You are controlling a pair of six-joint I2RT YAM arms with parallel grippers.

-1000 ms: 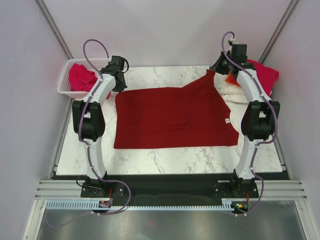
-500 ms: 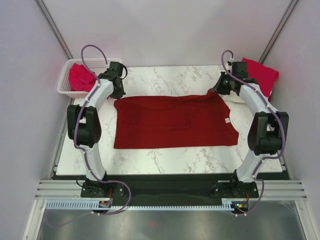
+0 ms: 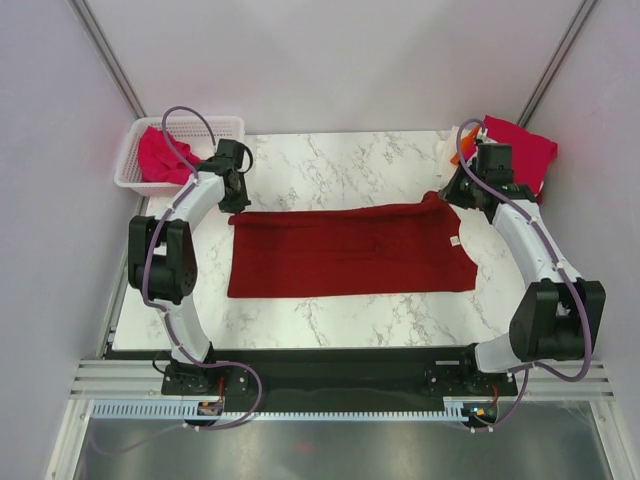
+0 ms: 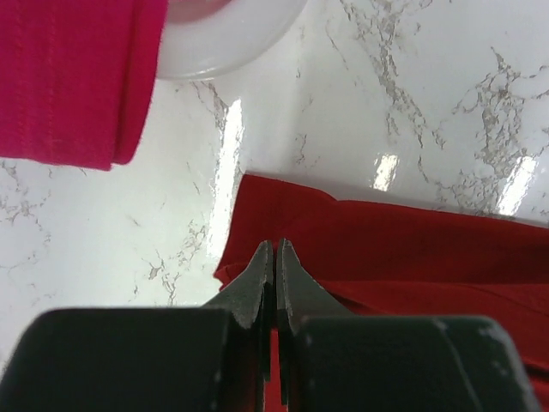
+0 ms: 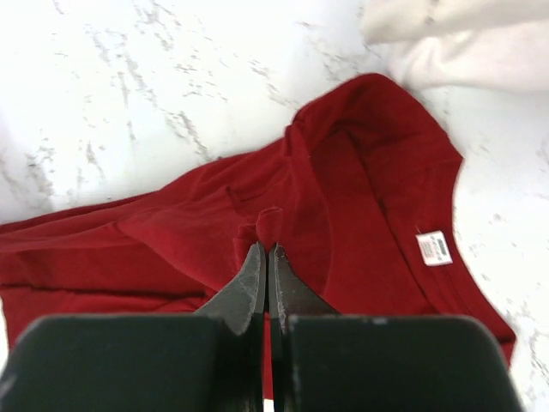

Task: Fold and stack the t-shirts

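The left fingers [image 4: 256,287] and the right fingers [image 5: 251,283] are each pinched tight on the far edge of the dark red t-shirt [image 3: 350,255] — one at each end — which is held up off the marble desk [image 3: 340,165] along that edge, with only the rest lying on it.

One small white label [image 5: 435,249] is the only printed thing in sight. It lies on the inside of the dark red t-shirt [image 5: 360,189], just below the neck opening, with its face turned up. It carries a few short lines of reddish print, too small and blurred to read. In the top view, the same label shows only as a pale speck near the neck opening. No brand, number or sign can be read.
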